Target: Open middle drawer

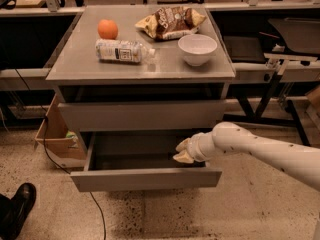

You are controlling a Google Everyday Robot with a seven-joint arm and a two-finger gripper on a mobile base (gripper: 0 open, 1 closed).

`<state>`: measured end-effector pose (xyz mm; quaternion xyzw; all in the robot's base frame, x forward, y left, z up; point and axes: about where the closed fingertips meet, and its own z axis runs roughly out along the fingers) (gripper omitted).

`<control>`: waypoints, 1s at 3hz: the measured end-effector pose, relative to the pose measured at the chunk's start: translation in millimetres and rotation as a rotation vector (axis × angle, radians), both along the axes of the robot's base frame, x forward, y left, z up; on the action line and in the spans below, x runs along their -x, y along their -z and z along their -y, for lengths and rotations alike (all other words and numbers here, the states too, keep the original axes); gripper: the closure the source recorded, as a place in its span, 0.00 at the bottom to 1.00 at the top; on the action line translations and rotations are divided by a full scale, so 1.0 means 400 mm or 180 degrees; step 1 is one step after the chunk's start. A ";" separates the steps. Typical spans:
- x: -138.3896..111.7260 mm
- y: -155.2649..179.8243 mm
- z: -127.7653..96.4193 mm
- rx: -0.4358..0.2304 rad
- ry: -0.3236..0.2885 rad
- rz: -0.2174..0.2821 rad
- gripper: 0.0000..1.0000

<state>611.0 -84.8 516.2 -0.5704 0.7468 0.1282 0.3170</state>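
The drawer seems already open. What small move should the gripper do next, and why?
Probably draw the gripper back clear: the middle drawer is pulled well out, interior showing, and the gripper hangs over its right side.
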 end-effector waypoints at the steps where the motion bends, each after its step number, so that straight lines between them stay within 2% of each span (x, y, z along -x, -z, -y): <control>1: -0.058 0.038 -0.013 -0.0083 0.0024 -0.0055 0.89; 2: -0.087 0.099 -0.033 -0.0078 0.0009 -0.0192 1.00; 3: -0.078 0.164 -0.049 -0.0025 -0.0044 -0.0394 1.00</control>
